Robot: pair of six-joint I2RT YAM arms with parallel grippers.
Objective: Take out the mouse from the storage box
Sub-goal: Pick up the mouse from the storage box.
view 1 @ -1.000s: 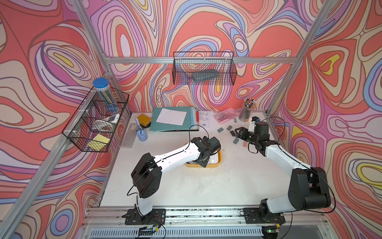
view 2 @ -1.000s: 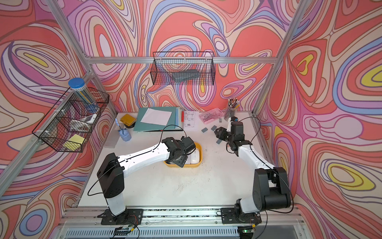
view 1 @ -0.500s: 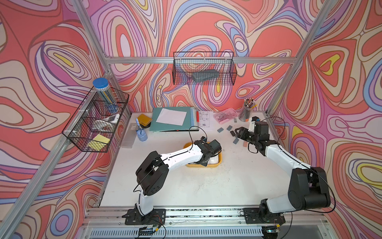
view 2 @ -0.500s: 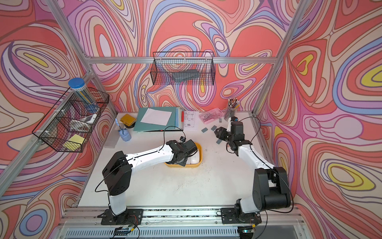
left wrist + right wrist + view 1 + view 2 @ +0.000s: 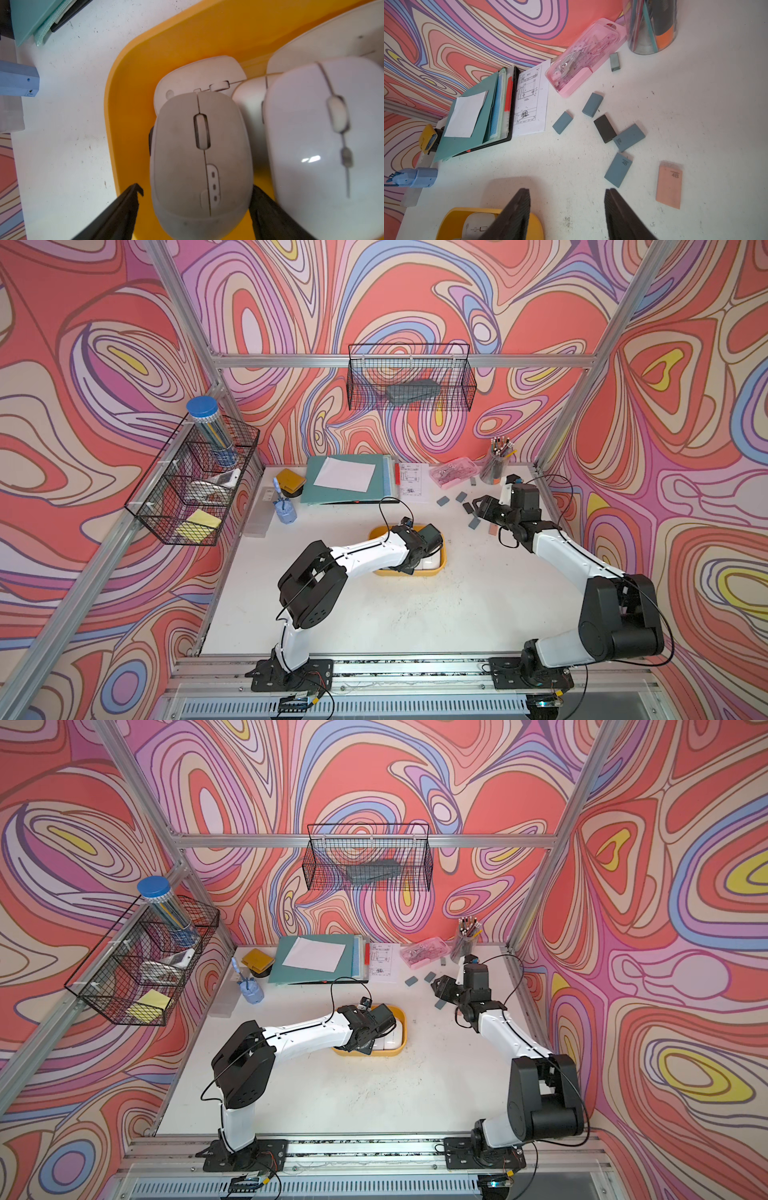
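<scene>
The mustard-yellow storage box sits mid-table and holds several mice. In the left wrist view a grey mouse lies in the box, beside a glossy white mouse, with another white one behind. My left gripper reaches down into the box and straddles the grey mouse's rear. One finger touches its side; the other finger stands a little apart. My right gripper hovers open and empty over the table at the back right.
Several grey erasers and a pink one lie by the right gripper. A pink clear case, a pencil cup, green folders and a blue holder line the back. Wire baskets hang on the walls.
My left gripper has dropped lower into the box and its jaws have narrowed round the grey mouse. The left elbow has swung forward. The right arm has not moved.
</scene>
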